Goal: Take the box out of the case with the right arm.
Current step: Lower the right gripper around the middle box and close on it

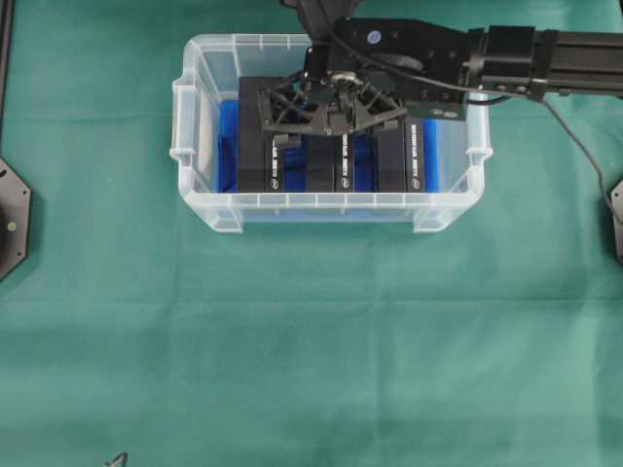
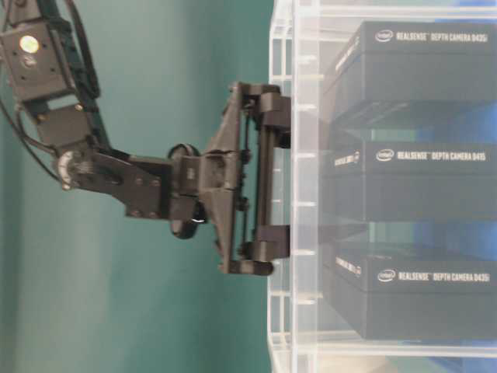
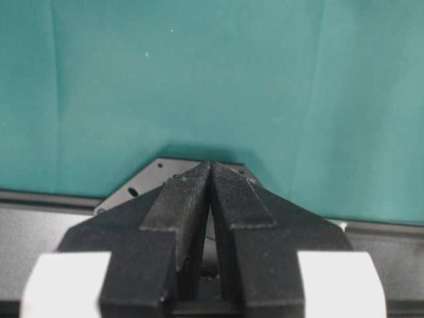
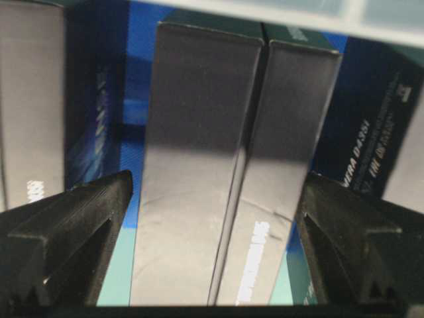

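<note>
Starting on the left with the left gripper (image 3: 211, 192): pressing its two ribbed fingers (image 3: 182, 199) together tip to tip, gripping nothing, pointing at bare green cloth (image 3: 199, 79) past a black plate (image 3: 142, 182).

Moving out over the table: seeing the same cloth lying flat and wide across the near half, with a black base plate (image 1: 12, 219) sitting at the left edge.

Coming next to the case (image 1: 321, 206), standing on the cloth toward the far side, about midway between left and right. Looking through its clear near wall at a blue lining (image 1: 226, 146) covering the floor. Finding several black boxes standing on edge inside, side by side in a row from left to right, printed ends facing the near wall. Noting one middle box with a seam along it, with a similar box (image 1: 255, 146) apart to its left and another to its right.

Meeting the right gripper (image 1: 331, 112) just above that row, pointing down into the case and spreading wide. Seeing its fingers (image 4: 73, 225) straddling the middle box in the right wrist view, one on each outer side, with blue gaps showing between finger and cardboard; clasping nothing, not touching the box as far as visible.

Following the right arm (image 1: 526, 53) away toward the far right, crossing above the case's far right corner, carrying a small round blue sticker (image 1: 373, 37) on its body.
</note>
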Controlling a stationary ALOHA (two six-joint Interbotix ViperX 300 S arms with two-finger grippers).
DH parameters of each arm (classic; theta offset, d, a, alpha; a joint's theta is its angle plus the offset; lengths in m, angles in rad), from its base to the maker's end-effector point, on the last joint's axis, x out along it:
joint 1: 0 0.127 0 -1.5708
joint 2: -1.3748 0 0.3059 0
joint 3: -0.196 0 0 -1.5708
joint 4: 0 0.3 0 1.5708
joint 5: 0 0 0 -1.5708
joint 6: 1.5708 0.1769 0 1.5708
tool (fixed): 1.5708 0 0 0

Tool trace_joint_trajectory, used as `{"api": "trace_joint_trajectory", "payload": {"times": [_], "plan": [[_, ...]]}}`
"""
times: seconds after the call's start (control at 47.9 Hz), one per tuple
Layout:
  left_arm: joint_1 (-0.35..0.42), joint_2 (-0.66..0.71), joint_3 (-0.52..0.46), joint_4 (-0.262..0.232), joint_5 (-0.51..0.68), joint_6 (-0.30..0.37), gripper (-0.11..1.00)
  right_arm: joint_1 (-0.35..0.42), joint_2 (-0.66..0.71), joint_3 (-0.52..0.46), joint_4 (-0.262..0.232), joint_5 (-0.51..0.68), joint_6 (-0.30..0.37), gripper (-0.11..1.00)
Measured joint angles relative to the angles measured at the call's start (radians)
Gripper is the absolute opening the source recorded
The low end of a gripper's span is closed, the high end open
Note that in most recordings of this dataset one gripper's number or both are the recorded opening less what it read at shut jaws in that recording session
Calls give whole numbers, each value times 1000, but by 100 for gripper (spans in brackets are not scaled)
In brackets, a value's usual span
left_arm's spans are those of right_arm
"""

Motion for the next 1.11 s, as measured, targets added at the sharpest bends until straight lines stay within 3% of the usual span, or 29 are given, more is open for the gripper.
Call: {"api": "trace_joint_trajectory", "payload": {"times": [0.71,0.814,0.897,1.106], "plan": [[0,2,2,0,0,0,0,2,9,0,43,8,20,92],[0,0,2,0,-2,0,0,2,9,0,43,12,21,84],[0,-2,0,0,-2,0,0,3,9,0,38,20,29,66],[0,-2,0,0,-2,0,0,8,9,0,25,43,54,65]]}}
